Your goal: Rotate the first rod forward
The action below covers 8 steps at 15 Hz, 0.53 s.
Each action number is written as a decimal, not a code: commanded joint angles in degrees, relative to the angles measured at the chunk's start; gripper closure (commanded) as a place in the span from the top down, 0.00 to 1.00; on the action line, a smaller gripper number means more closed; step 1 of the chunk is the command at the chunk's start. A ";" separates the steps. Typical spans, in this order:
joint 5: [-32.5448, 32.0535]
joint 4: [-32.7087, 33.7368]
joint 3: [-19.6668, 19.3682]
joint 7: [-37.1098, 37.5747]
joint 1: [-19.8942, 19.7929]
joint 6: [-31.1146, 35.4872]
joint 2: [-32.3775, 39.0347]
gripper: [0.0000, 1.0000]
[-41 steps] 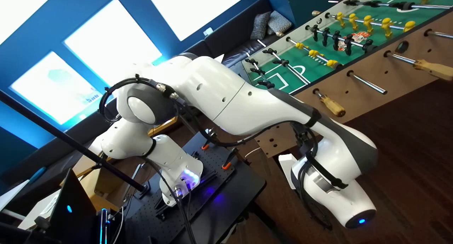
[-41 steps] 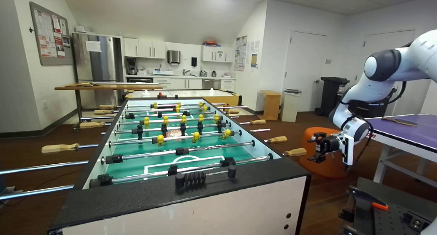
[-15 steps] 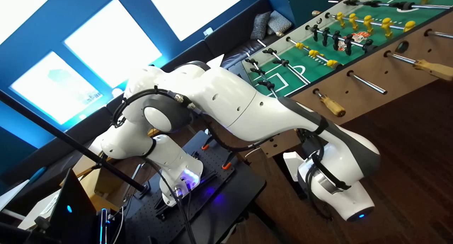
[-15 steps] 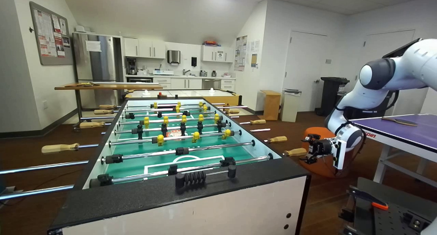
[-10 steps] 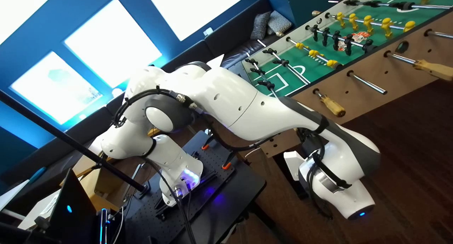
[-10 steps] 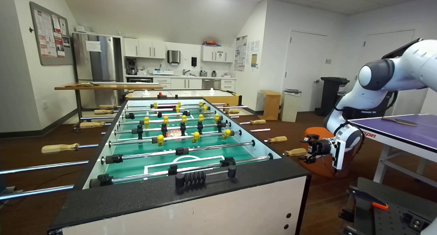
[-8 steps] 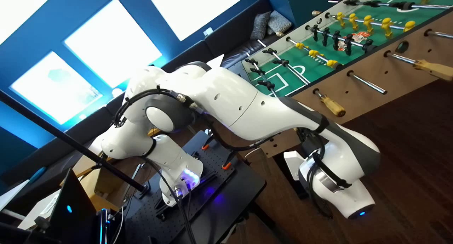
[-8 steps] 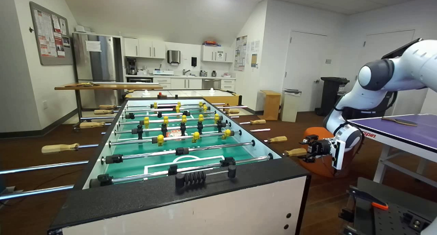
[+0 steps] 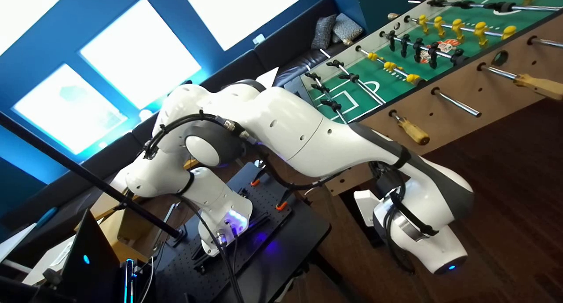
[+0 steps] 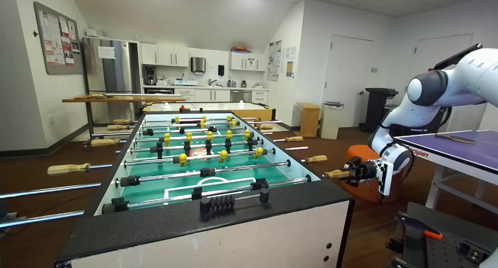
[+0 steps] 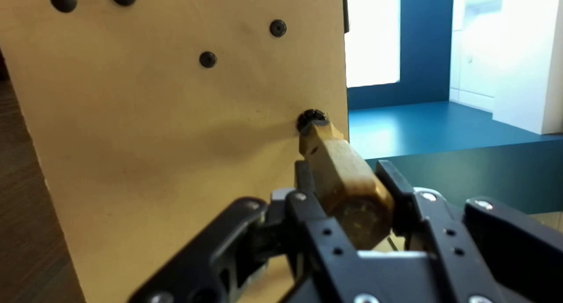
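The first rod (image 10: 225,191) crosses the near end of the foosball table and carries black figures. At its outer end is a faceted wooden handle (image 11: 338,162), which stands out from the tan side panel. My gripper (image 11: 345,177) has its two black fingers on either side of this handle, shut against it near its butt end. In an exterior view the gripper (image 10: 348,172) surrounds the outer part of the handle (image 10: 332,174). My arm covers the handle and the fingers in an exterior view, where part of the first rod (image 9: 341,116) shows on the field.
A second wooden handle (image 10: 314,159) sticks out farther along the same side. Beyond it a bare rod end (image 9: 457,103) projects. An orange stool (image 10: 360,153) stands behind the gripper, and a purple table (image 10: 463,147) lies to its right.
The gripper has moved down and toward the foosball table, up to the handle. Its fingers, wide apart before, have come together on the handle. The rod's figures look unchanged.
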 commanded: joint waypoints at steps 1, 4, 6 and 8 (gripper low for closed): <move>-0.20 0.85 -0.44 5.71 0.57 -3.02 -0.22 0.15; -0.19 0.56 -0.82 15.45 1.10 -3.53 -0.85 0.15; -0.16 0.55 -0.78 21.45 1.06 -3.99 -0.97 0.15; 0.00 0.71 -0.63 27.47 0.86 -4.48 -0.90 0.15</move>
